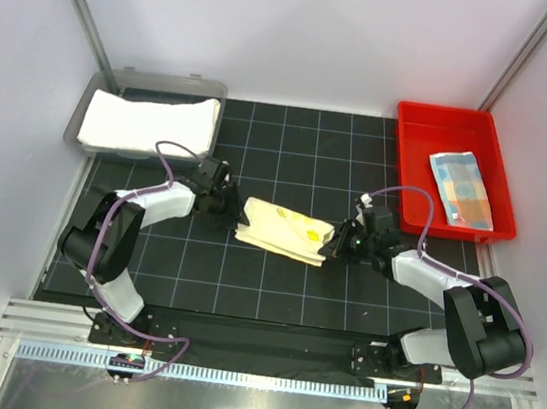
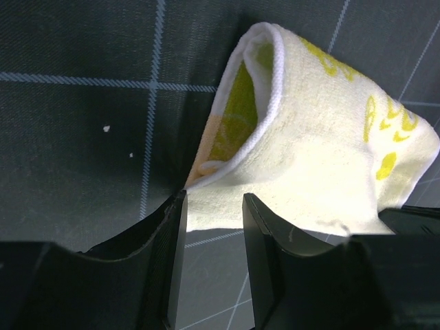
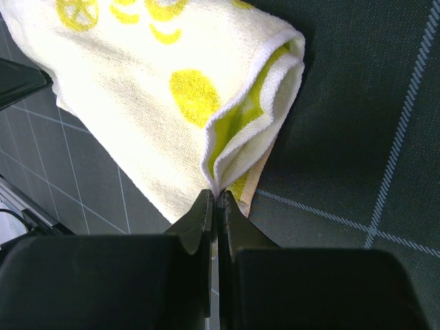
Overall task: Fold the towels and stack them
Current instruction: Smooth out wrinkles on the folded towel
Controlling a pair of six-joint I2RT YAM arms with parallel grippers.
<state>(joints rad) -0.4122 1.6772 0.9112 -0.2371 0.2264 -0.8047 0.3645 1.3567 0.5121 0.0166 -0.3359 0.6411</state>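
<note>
Pale yellow towel [image 1: 285,230] lies long axis left-right between arms. Right gripper [image 3: 215,199] pinched on its right end; left gripper [image 2: 214,203] part-open at left end.

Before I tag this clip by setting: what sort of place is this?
Probably a lab robot cell, not a home: white panels enclose a gridded black mat, with a grey tray and red bin.

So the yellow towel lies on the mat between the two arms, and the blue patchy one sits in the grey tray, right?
Not quite: the top view shows the blue patchy towel in the red tray, far right. The grey tray holds a white towel. The yellow towel is placed as you say.
</note>
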